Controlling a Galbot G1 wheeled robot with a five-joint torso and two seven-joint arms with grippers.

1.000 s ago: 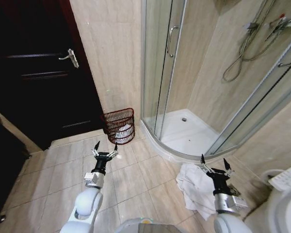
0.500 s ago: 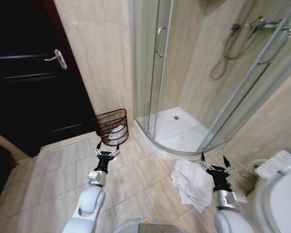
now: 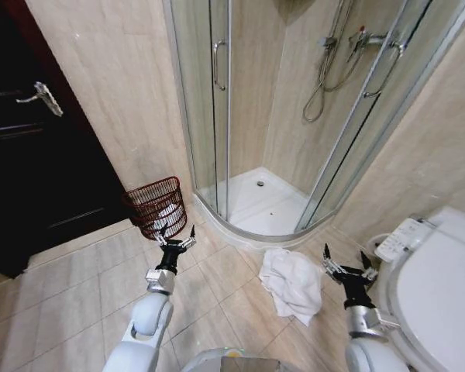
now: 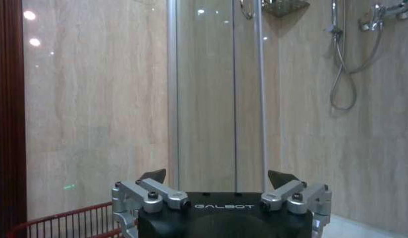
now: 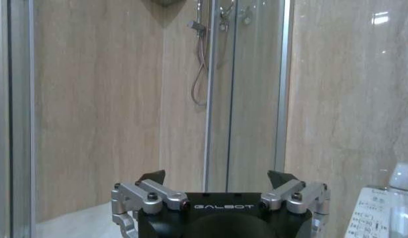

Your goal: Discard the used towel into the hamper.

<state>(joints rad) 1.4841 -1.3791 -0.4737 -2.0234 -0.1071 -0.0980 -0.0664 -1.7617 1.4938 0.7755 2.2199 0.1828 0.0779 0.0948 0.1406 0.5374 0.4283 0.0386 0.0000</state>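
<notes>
Tiled floor point(image 3: 77, 310), hamper point(image 3: 156, 206) holding white cloth point(image 3: 169, 215)

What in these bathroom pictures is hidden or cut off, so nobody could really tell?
- Hamper contents: head view, something pale behind the wire, too small to identify.
- Hamper: left wrist view, cut off by the edge and the left gripper.
- Towel underside: head view, hidden by its folds.
- Toilet: cut off by the edge.

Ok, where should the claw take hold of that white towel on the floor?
Probably the raised, bunched folds in the middle of the towel, from straight above. It lies crumpled on the tiles, edges flat, so the humped folds offer most to pinch. The open right claw is nearest.
</notes>
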